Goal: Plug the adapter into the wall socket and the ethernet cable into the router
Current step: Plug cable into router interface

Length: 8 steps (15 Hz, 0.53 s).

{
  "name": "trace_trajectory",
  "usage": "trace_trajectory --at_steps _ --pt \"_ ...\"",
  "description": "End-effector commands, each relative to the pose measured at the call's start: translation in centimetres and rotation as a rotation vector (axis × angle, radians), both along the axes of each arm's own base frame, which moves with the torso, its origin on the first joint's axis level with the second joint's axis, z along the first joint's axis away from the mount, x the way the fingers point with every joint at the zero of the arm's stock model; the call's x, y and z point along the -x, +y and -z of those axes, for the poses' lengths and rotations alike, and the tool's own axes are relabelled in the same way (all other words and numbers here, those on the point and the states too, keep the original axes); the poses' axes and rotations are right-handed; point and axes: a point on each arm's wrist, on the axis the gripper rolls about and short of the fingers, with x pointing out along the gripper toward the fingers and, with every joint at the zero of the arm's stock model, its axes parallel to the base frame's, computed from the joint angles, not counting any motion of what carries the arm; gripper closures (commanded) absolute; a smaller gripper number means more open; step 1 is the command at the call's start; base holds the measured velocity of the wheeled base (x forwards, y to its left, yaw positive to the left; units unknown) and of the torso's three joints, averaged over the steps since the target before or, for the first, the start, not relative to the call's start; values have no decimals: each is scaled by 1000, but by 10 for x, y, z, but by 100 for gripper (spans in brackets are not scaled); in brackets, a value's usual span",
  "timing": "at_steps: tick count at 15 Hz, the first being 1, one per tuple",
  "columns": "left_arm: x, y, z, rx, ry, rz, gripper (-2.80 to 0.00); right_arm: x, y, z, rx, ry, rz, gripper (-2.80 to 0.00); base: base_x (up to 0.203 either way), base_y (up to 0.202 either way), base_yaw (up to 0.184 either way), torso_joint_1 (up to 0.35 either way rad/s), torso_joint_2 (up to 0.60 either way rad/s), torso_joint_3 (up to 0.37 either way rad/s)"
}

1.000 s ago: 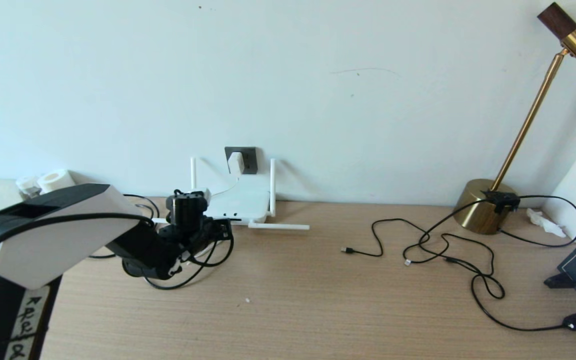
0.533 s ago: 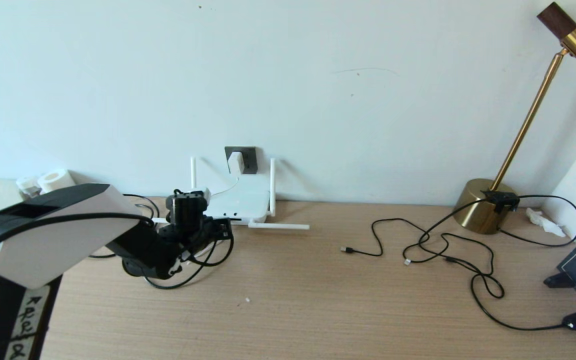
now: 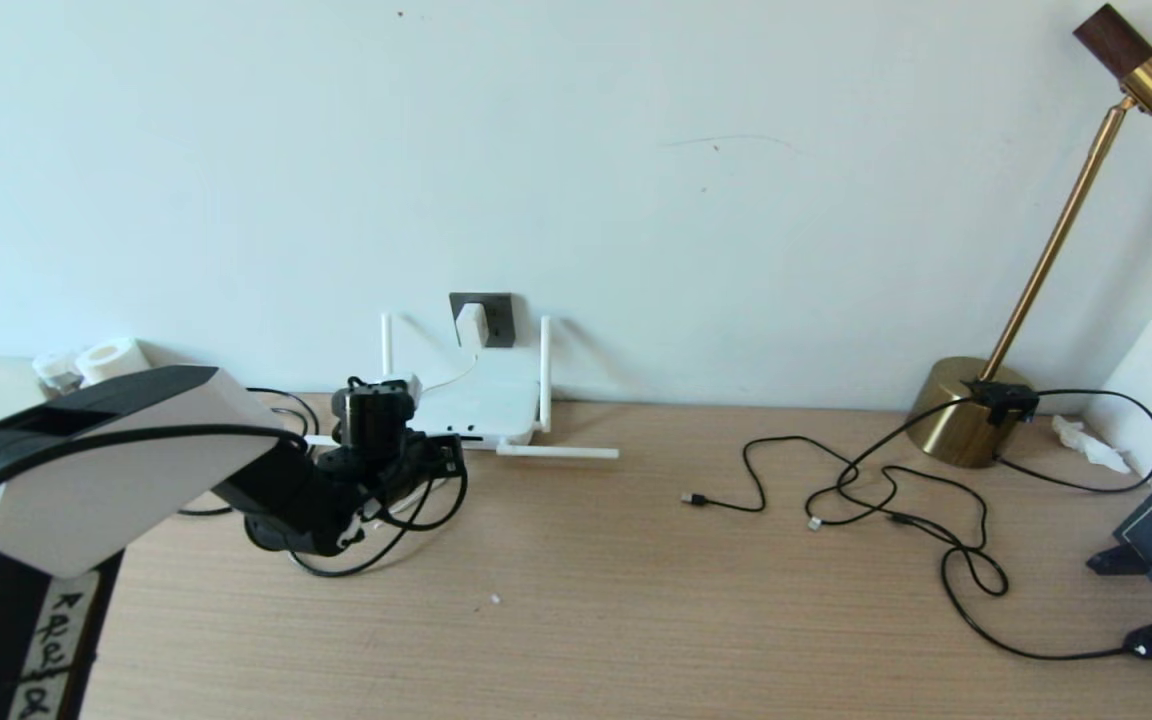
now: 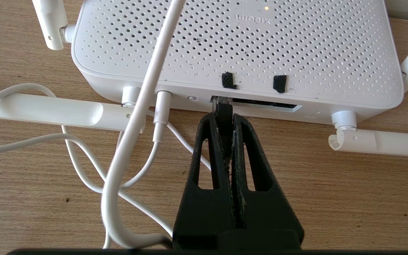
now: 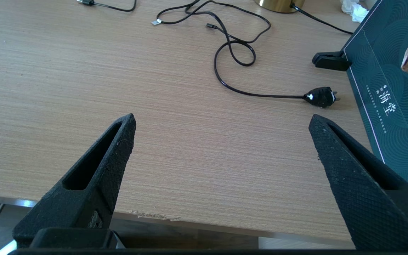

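left hand (image 4: pixel 224 117) clamped tight on the thick black ethernet cable (image 4: pixel 223 110), plug at the flat white router's (image 4: pixel 260 49) port, frame centre; right hand (image 5: pixel 221 124) wide open, empty.

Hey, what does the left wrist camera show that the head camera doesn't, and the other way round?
Only the left wrist view shows the left tool shut on the ethernet cable, its clear plug tip at the router's port slot; whether it is fully seated I cannot tell. Only the head view shows the adapter in the wall socket, the brass lamp and loose black cables. Both show the router, its antennas and the wooden table.
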Motion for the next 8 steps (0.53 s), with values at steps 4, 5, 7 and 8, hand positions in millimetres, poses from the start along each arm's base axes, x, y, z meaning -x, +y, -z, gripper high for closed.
trace_trajectory --at_steps 4,5,7,8 --pt "0 0 0 1 -1 -1 0 0 0 0 1 2 -1 -280 0 0 0 0 0 0" --pt "0 0 0 1 -1 -1 0 0 0 0 1 2 -1 -280 0 0 0 0 0 0" --pt "-1 0 -1 2 -5 -1 0 0 0 0 1 2 -1 -280 0 0 0 0 0 0" --pt "-1 0 -1 2 -4 -1 0 0 0 0 1 2 -1 -280 0 0 0 0 0 0"
